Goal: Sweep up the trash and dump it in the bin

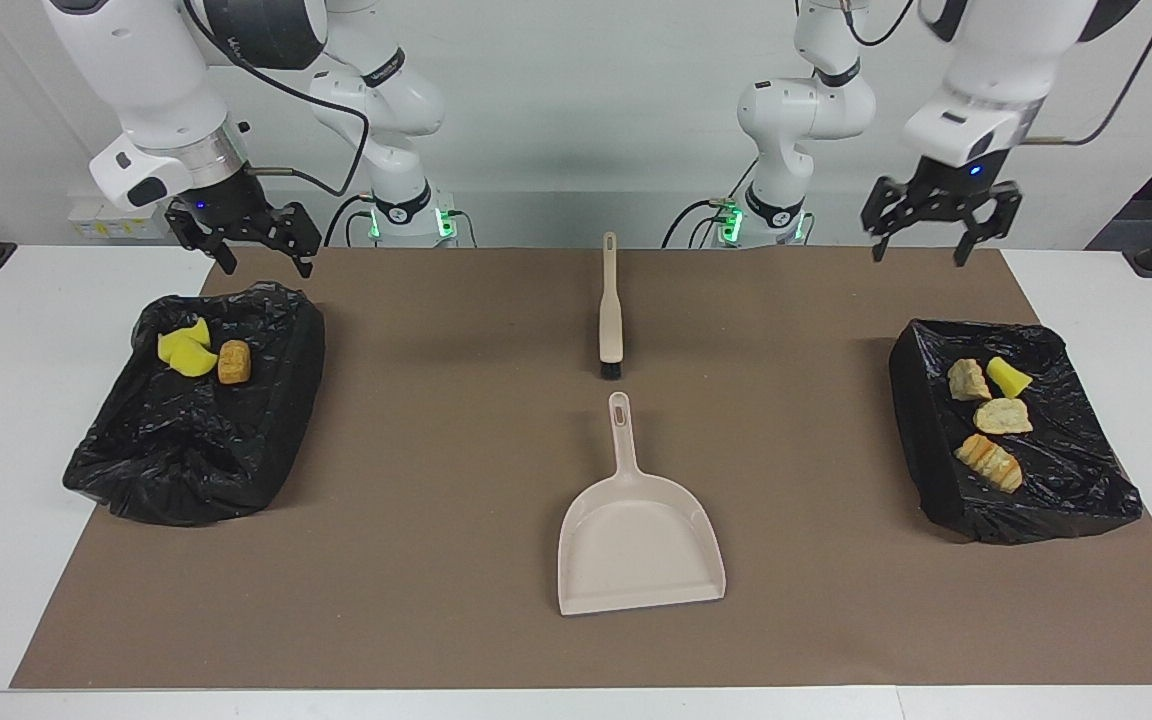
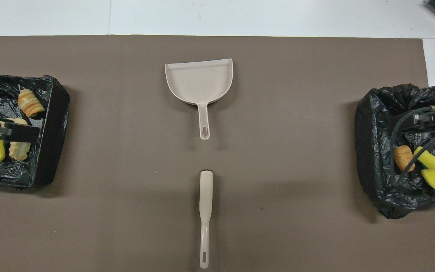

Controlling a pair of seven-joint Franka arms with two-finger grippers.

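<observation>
The brush [image 1: 611, 310] is lying on the brown mat [image 1: 436, 450], nearest the robots, between the two grippers. The dustpan [image 1: 639, 540] is lying just past it, apart from it. The left gripper [image 1: 940, 212] is hanging in the air with its fingers apart, holding nothing. Below it, four bits of trash [image 1: 986, 420] are sitting in a black-lined bin [image 1: 1036, 500]. The right gripper [image 1: 248, 232] is also hanging apart and empty. Under it, more trash [image 1: 201, 357] is resting in the other black bin [image 1: 186, 460]. The white surface [image 1: 6, 400] is showing around the mat, with a pale wall [image 1: 576, 110] by the arms.

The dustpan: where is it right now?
The dustpan lies flat mid-mat, empty, farther from the robots than the brush, its handle pointing at the bristles.
</observation>
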